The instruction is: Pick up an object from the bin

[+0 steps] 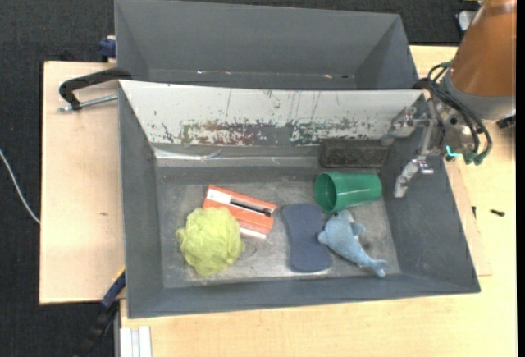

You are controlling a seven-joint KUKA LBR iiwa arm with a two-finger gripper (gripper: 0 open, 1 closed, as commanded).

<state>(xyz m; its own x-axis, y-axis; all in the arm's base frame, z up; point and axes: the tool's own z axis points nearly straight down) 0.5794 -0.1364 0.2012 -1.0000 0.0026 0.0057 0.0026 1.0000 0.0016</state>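
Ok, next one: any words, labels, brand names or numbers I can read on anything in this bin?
Nothing here can be read.
Orange flat packet, beside the yellow-green fuzzy ball: a white strip with dark marks along its upper edge, too small to read.
Green cup, blue plush toy, fuzzy ball: no print visible on them.

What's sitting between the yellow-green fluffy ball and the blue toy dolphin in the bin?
In the camera view, a dark blue oval pad lies flat between the fluffy ball and the dolphin, close against the dolphin.
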